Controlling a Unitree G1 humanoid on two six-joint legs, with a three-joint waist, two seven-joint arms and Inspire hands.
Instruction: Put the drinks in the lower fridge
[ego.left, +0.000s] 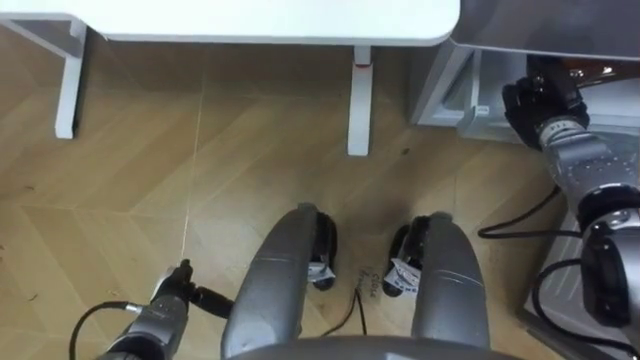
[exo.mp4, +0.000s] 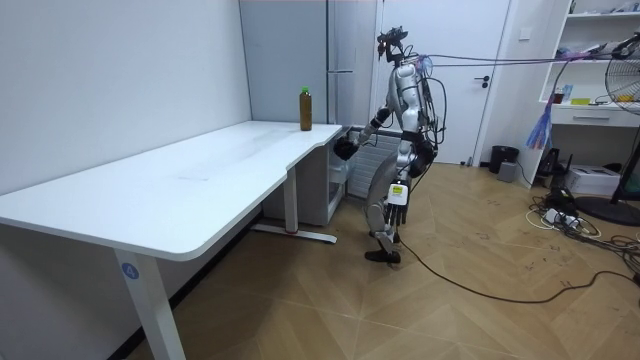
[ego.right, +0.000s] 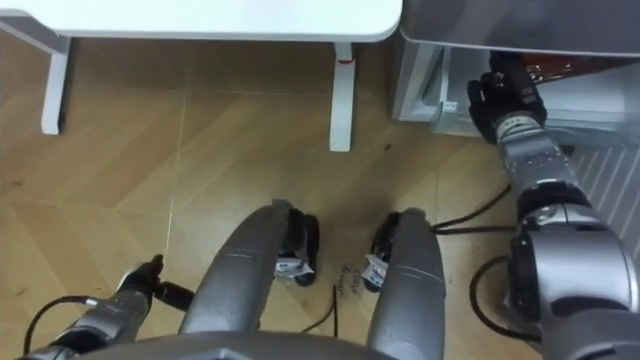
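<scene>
Left hand (ego.left: 178, 292) hangs low; right hand (ego.left: 540, 100) at fridge (ego.left: 560, 25).

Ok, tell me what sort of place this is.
Probably an office or workroom: a white desk with a drink bottle on it, a tall grey fridge in the corner, and white shelves beside a standing fan.

- The right robot hand (ego.left: 538, 100) is black, on a ribbed silver wrist.
- The left robot hand (ego.left: 188, 290) is dark too, on a grey forearm.
- Thighs are rounded and silver-grey.
- Feet are black, with small white tags.
- Black cables loop beside both arms.
</scene>
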